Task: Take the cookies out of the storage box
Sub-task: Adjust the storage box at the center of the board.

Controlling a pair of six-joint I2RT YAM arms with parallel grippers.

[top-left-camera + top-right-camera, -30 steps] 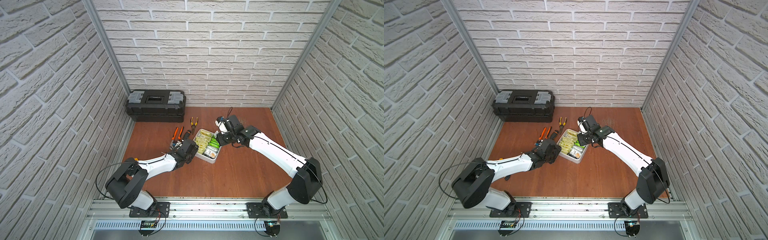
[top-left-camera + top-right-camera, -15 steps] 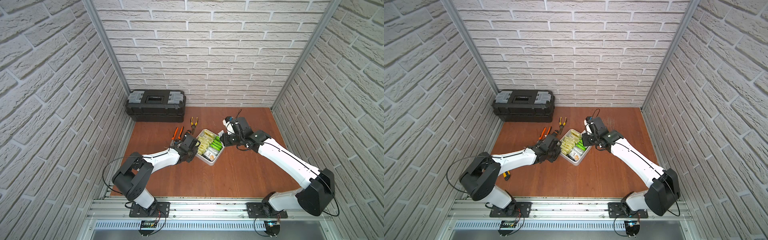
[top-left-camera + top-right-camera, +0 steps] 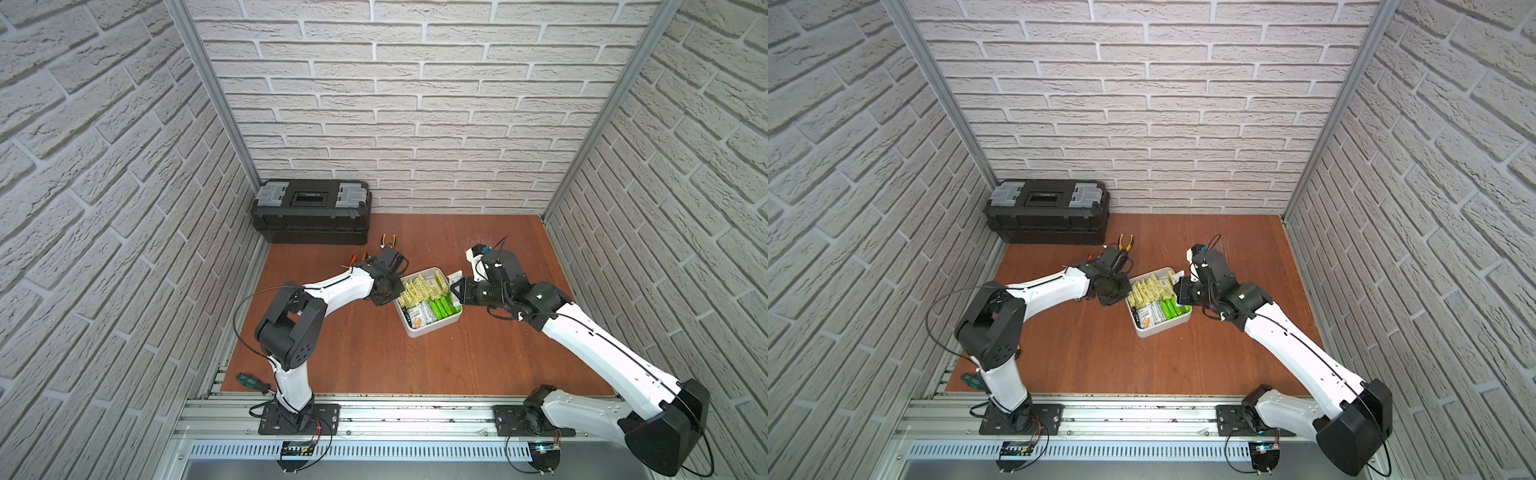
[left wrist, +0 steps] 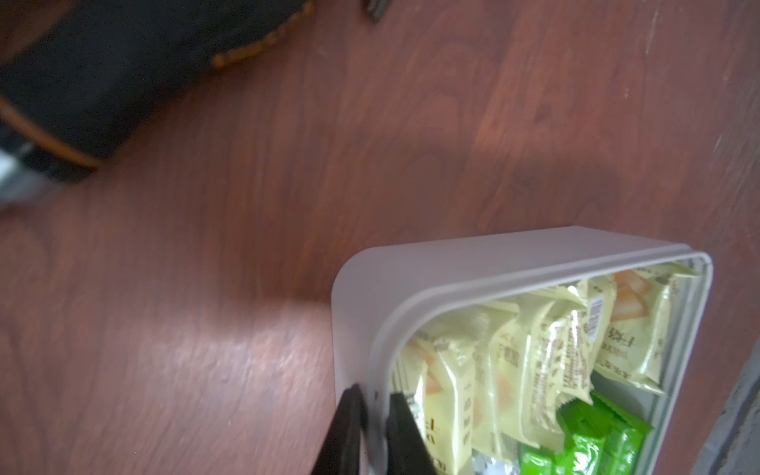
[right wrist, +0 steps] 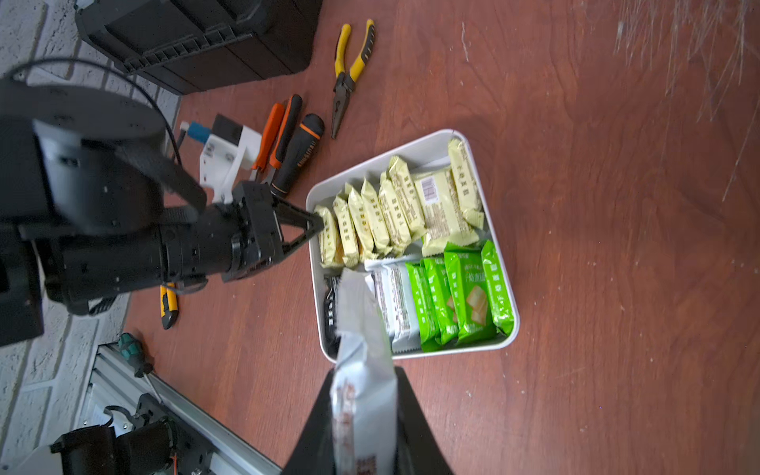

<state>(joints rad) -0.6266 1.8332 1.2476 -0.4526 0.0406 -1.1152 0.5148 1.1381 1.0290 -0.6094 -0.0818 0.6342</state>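
Looking down in a top view, we find the storage box (image 3: 436, 326) resting on the brown table (image 3: 374, 365) near its middle, between the 2 arms. The left gripper (image 5: 314, 224) is at the box's left wall. In the left wrist view its 2 fingers (image 4: 349, 423) straddle that wall, 1 outside and 1 inside. They are drawn narrow against the plastic, so we read the gripper as clamped on the wall.

The right gripper (image 5: 364, 390) is closed on a white packet (image 5: 357, 320), which sticks out from between its black fingers. In a top view this packet (image 3: 1177, 275) sits just beside the box's far right corner. We cannot tell whether it is over the rim or past it.

The rest of the cookies (image 5: 395, 205) lie inside the box. A row of pale yellow packets stands on edge along the far left side. On the right side are 4 bright green packets (image 5: 460, 296), with white ones (image 5: 395, 308) just beside them. There is also 1 black packet (image 5: 331, 304), partly hidden behind the held one.

Left of the box lie orange pliers (image 5: 269, 135) and a black and orange screwdriver (image 5: 296, 152), touching side by side, with yellow pliers (image 5: 349, 70) farther off. A black toolbox (image 3: 311, 212) stands at the far left against the wall. A green screwdriver (image 3: 249, 380) lies at the table's near left edge.
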